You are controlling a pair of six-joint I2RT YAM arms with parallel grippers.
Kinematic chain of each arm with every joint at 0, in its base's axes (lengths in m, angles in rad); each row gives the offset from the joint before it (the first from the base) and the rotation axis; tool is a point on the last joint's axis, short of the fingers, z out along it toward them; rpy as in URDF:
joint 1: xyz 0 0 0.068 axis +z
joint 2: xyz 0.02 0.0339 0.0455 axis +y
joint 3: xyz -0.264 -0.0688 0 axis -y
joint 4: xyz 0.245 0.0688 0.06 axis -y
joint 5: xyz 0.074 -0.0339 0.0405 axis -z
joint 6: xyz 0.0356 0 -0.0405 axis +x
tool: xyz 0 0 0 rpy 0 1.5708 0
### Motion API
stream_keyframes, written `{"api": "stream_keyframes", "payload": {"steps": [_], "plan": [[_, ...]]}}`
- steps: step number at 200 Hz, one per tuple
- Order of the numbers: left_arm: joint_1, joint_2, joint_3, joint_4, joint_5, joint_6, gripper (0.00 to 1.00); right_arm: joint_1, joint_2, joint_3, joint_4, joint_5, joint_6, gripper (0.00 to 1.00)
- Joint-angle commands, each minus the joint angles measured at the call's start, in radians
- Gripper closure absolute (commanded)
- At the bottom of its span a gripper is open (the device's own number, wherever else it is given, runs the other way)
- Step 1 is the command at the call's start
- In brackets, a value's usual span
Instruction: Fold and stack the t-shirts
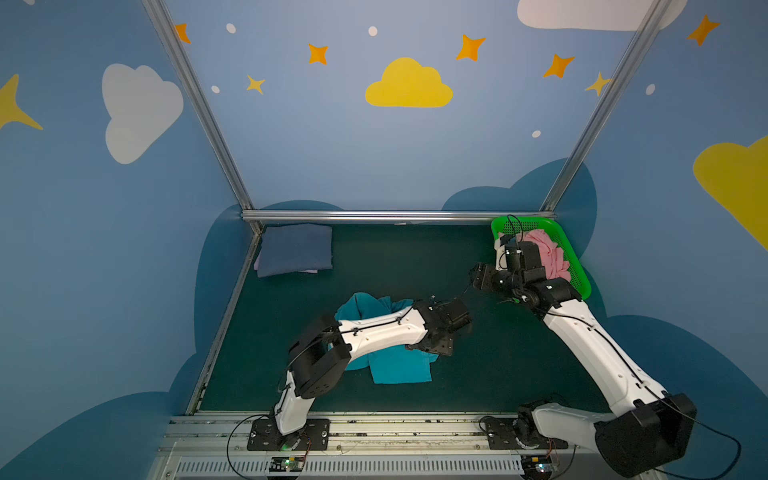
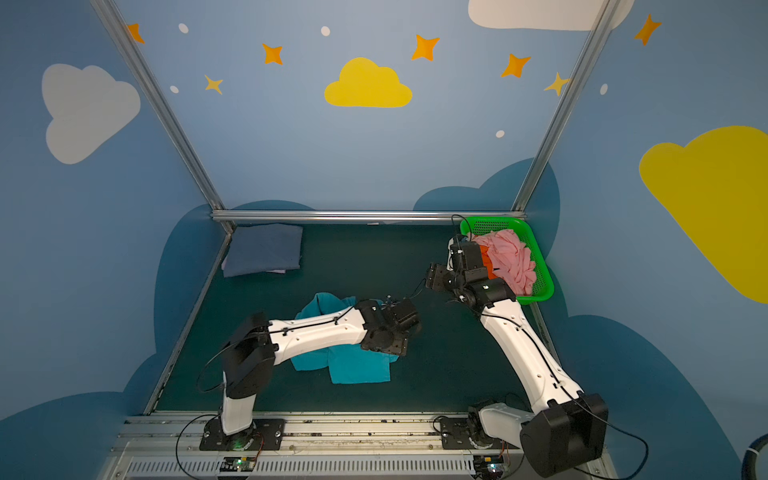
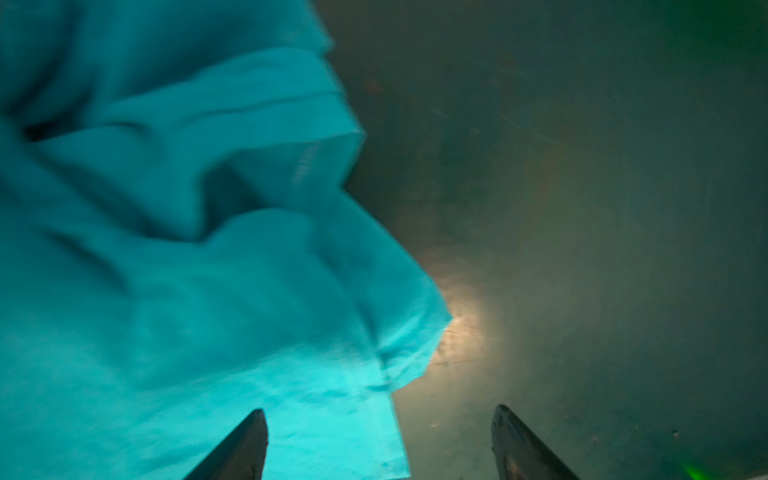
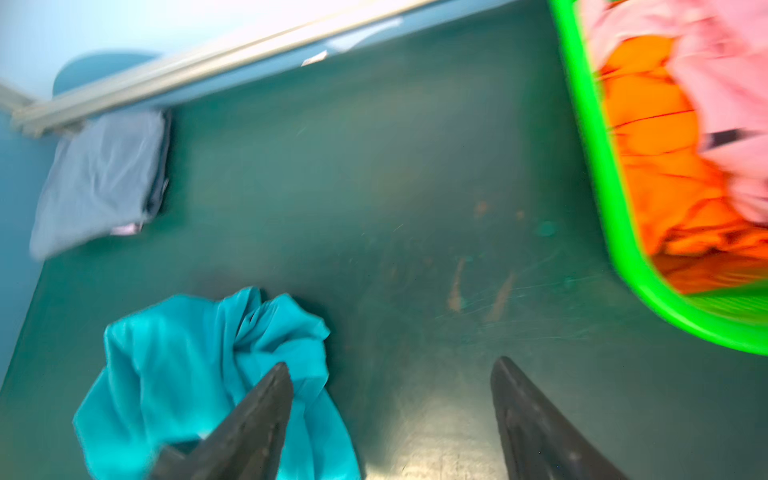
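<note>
A crumpled teal t-shirt (image 1: 399, 368) (image 2: 357, 368) lies mid-table, partly hidden under the left arm. My left gripper (image 3: 380, 409) hovers open over its edge (image 3: 166, 249), one finger above cloth and the other above bare table. My right gripper (image 4: 392, 362) (image 1: 478, 276) is open and empty above the table, between the teal shirt (image 4: 187, 374) and the basket. A folded slate-blue t-shirt (image 1: 295, 249) (image 4: 99, 178) rests at the back left on a pale lavender one (image 4: 124, 228). Pink (image 1: 546, 253) (image 4: 706, 83) and orange (image 4: 648, 145) t-shirts lie bunched in the basket.
The green perforated basket (image 1: 579, 274) (image 4: 598, 166) stands at the back right corner, beside the right wrist. An aluminium rail (image 1: 395, 215) runs along the table's back edge, and another along the left side. Both arm bases sit on the front rail (image 1: 374, 432).
</note>
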Motion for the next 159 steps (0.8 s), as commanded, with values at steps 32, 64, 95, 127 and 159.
{"api": "stream_keyframes", "payload": {"steps": [32,64,95,127,159], "plan": [[-0.022,0.17,0.115,-0.219,0.018,0.06,0.31,-0.02,-0.024,-0.028,-0.013,-0.036,0.014,0.24],[-0.023,0.19,0.114,-0.245,0.028,0.069,0.4,-0.028,-0.029,-0.036,-0.002,-0.043,0.014,0.24],[-0.021,0.202,0.117,-0.283,0.009,0.067,0.71,-0.033,-0.018,-0.033,-0.002,-0.056,0.02,0.24],[-0.003,0.155,0.111,-0.317,-0.041,0.053,0.96,-0.034,-0.014,-0.03,-0.002,-0.06,0.019,0.24],[0.06,0.003,0.118,-0.358,-0.058,0.086,0.96,-0.034,-0.008,-0.024,0.007,-0.091,0.014,0.24]]}}
